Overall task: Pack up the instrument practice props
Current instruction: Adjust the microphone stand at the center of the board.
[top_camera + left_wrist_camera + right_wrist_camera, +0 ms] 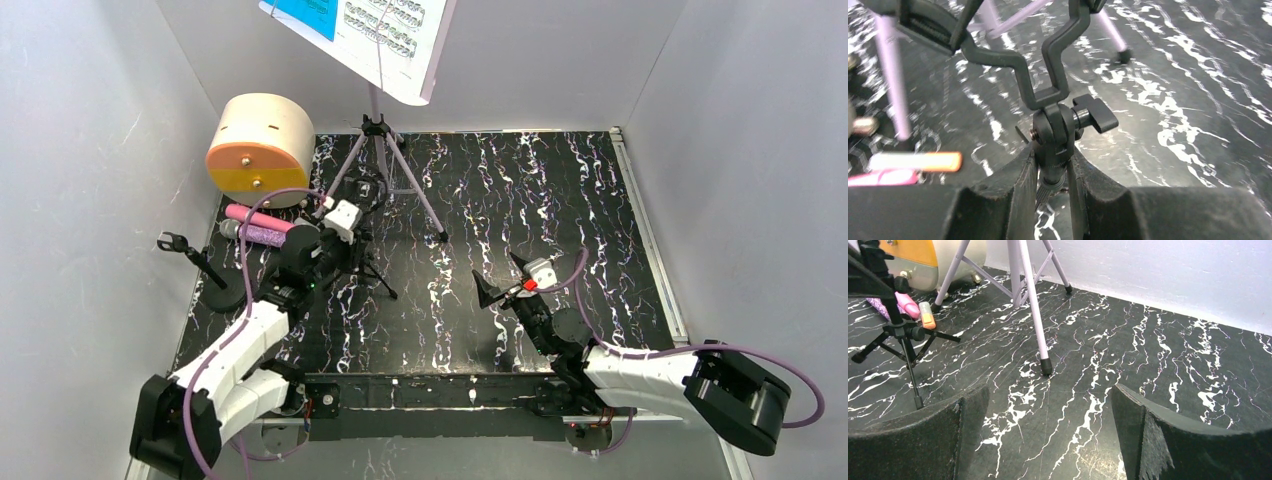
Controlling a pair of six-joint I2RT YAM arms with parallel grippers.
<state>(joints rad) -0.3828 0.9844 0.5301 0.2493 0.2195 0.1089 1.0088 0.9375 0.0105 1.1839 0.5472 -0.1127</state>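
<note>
The left gripper (1052,170) was clamped tight on the stem of the black mic tripod (1054,127), just below its swivel joint and thumb knob (1096,114), with the mount's zigzag bracket rising above the pads. The tripod hung left of centre over the black marbled table (560,200), just in front of the lilac music stand (383,150), whose three legs were spread near the table's far edge. The blue and white sheet music (370,25) rested on the stand's tilted desk, high at the top of the overhead view.

The pink microphone (255,214) and the purple mic (268,237) lay side by side on the table, just beyond the left arm and close in front of a cream drum (258,150) with an orange face. A small black stand (200,262) on a round base stood near the left wall.

The right gripper (502,278) hung low over the table right of centre, well apart from the props, its fingers (965,430) spread wide and holding nothing. In its wrist view one black-capped foot of the music stand stood on the table ahead.
</note>
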